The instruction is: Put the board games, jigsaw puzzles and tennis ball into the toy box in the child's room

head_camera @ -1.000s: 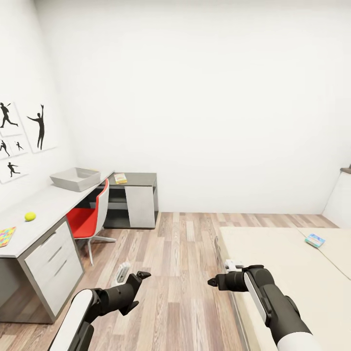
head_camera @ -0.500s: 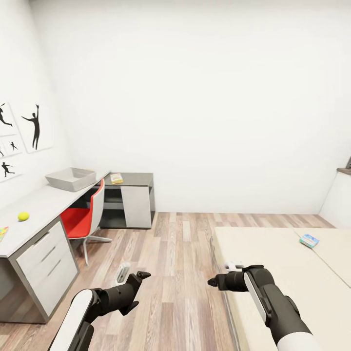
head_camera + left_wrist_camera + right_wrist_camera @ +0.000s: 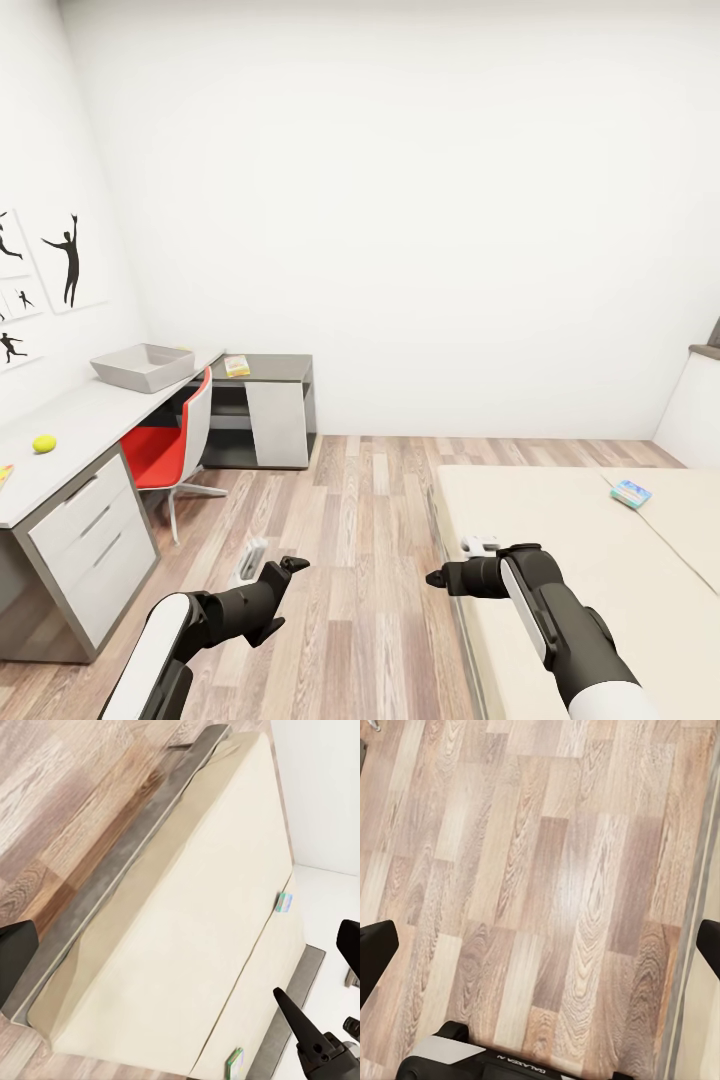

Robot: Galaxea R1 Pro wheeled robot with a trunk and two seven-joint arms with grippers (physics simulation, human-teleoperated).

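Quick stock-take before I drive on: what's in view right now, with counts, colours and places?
toy box: 1, grey, far end of the desk
tennis ball: 1, yellow-green, on the desk
puzzle: 1, multicoloured, desk's near edge, cut off by the frame
yellow item: 1, on the low shelf unit; too small to identify
board games: 2, blue-green; one on the bed in the head view, both in the left wrist view
desk: 1, grey, along the left wall
chair: 1, red, at the desk
bed: 1, cream, at right
posters: several, black figures on white, left wall
floor: wood planks
left gripper: black, open, over the floor
right gripper: black, open, by the bed edge
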